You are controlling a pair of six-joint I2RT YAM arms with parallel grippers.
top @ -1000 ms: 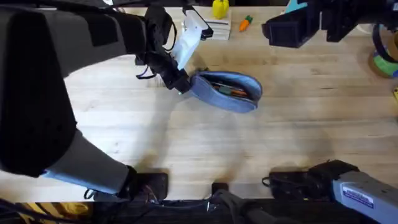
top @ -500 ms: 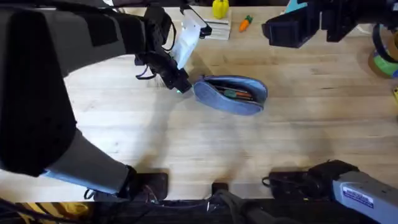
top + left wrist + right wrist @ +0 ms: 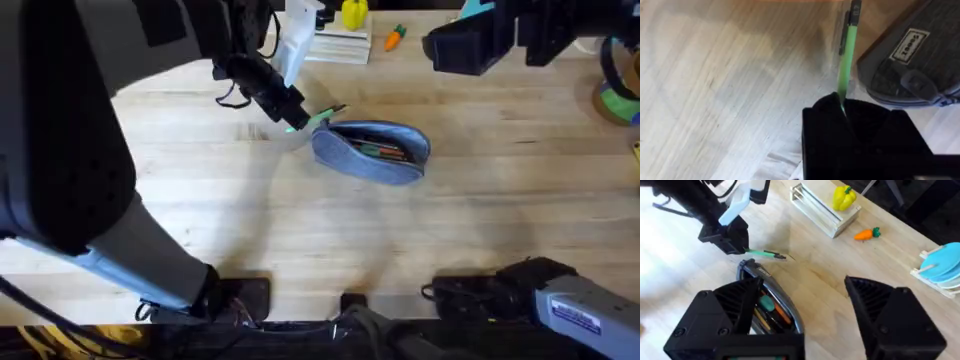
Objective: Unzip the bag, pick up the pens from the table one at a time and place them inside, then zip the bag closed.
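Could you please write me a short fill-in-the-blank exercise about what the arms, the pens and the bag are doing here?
1. The left gripper holds a pen coloured ____.
2. The bag lies with its zipper ____.
3. Inside the bag lie pens, some coloured ____.
4. The right gripper stands ____ and holds nothing.

Missing words: green; open; orange; open

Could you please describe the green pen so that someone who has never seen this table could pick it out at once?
On the light wood table, find the blue-grey bag lying open near the middle. Just beyond its left end, the left pincer is shut on the green pen, held clear above the wood. It is the one light green stick outside the bag; the orange-red pens lie inside.
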